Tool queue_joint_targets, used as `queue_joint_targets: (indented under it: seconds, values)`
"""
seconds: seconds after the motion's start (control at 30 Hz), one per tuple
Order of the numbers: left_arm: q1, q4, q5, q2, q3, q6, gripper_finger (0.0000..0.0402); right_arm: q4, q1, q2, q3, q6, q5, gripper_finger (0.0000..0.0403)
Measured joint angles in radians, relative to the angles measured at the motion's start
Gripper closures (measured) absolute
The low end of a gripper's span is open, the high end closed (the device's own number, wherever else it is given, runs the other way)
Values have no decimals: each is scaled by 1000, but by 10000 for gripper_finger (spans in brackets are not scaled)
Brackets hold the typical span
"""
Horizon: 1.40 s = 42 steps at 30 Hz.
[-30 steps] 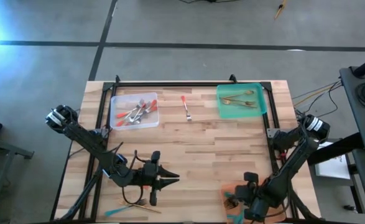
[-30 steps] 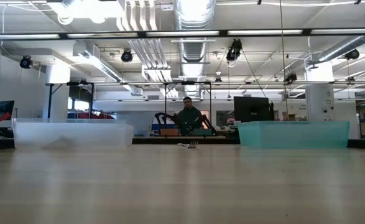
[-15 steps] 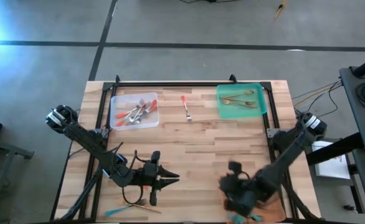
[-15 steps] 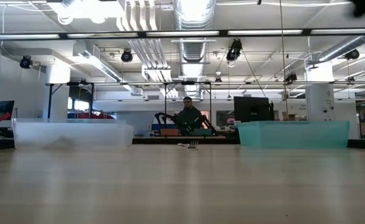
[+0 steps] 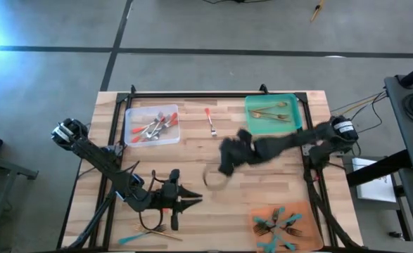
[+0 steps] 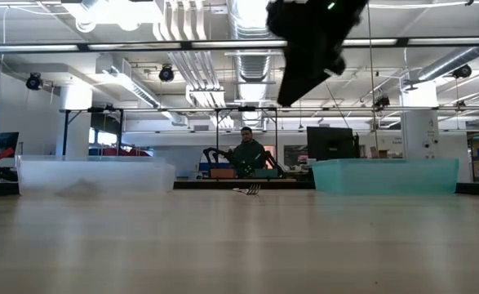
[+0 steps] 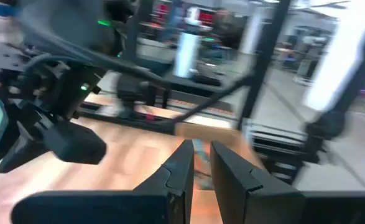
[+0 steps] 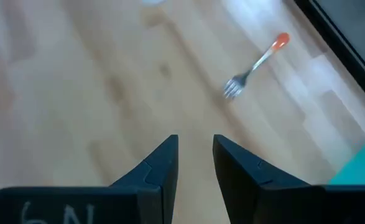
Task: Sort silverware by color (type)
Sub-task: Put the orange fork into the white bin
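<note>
A red-handled fork [image 5: 210, 121] lies flat on the bare wood between the trays; my right wrist view shows the fork [image 8: 257, 62] ahead of the fingers. My right gripper [image 5: 224, 166] hangs high over the table's middle, a little nearer than the fork, open by a narrow gap [image 8: 194, 146] and empty. The low view shows my right gripper [image 6: 294, 90] well above the table. My left gripper [image 5: 195, 202] waits shut near the near edge, left of centre. A gold piece and a teal piece [image 5: 150, 230] lie beside the left gripper at the near edge.
The clear tray [image 5: 130, 112] at far left holds red-handled pieces. The green tray [image 5: 292, 100] at far right holds gold ones. The orange tray [image 5: 306, 211] at the near right corner holds several teal-handled pieces. Bare wood lies across the table's middle. A person sits far behind the table [image 6: 246, 155].
My right arm has swung up and away from the orange tray at the near right corner, sweeping toward the table's middle and far side, toward the red fork. The orange tray with its teal pieces now shows uncovered.
</note>
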Motion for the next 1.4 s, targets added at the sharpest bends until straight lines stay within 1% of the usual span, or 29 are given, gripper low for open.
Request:
queue_joint_targets:
  seconds: [0.1, 0.17, 0.27, 0.4, 0.47, 0.57, 0.67, 0.73, 0.8, 0.87, 0.93, 1.0, 1.1, 1.17, 1.23, 1.33, 1.37, 1.4]
  values:
    - [0, -71, -86, -25, 0, 0, 365, 88, -142, 13, 0, -81, -121, 309]
    - [2, -149, -96, -44, 0, -4, 365, 155, -228, 28, 0, -119, -207, 309]
    - [6, -235, -104, -85, -1, -11, 365, 252, -343, 56, 0, -138, -321, 309]
    - [10, -367, -210, -145, 0, -29, 365, 338, -463, 123, 0, -138, -430, 309]
    - [12, -438, -231, -173, 0, -47, 365, 346, -502, 164, 0, -138, -462, 309]
    - [25, -513, -218, -202, 0, -83, 365, 340, -531, 211, 0, -146, -523, 309]
    - [64, -621, -216, -211, 0, -141, 365, 329, -536, 220, 1, -185, -583, 309]
    - [107, -726, -181, -213, 0, -206, 365, 300, -534, 203, 3, -218, -591, 309]
    - [171, -827, -124, -214, 0, -274, 365, 254, -527, 169, 3, -231, -592, 309]
    - [247, -905, -74, -209, 0, -307, 365, 196, -517, 123, 4, -244, -590, 309]
    - [336, -954, -6, -204, 0, -289, 365, 130, -501, 77, 4, -256, -587, 309]
    - [438, -963, 98, -196, 0, -215, 365, 64, -476, 34, 2, -268, -587, 309]
    - [603, -944, 317, -173, 0, -41, 365, -3, -436, -24, -4, -275, -587, 309]
    - [712, -913, 492, -151, 0, 99, 365, -19, -411, -60, -11, -296, -580, 309]
    - [811, -886, 692, -124, 2, 286, 365, -22, -390, -91, -22, -314, -547, 309]
    - [925, -879, 993, -67, 13, 588, 365, -22, -375, -130, -41, -351, -501, 309]
    - [953, -880, 1068, -45, 23, 682, 365, -24, -375, -144, -50, -360, -491, 309]
    - [977, -878, 1105, -20, 35, 771, 365, -25, -377, -155, -58, -371, -480, 310]
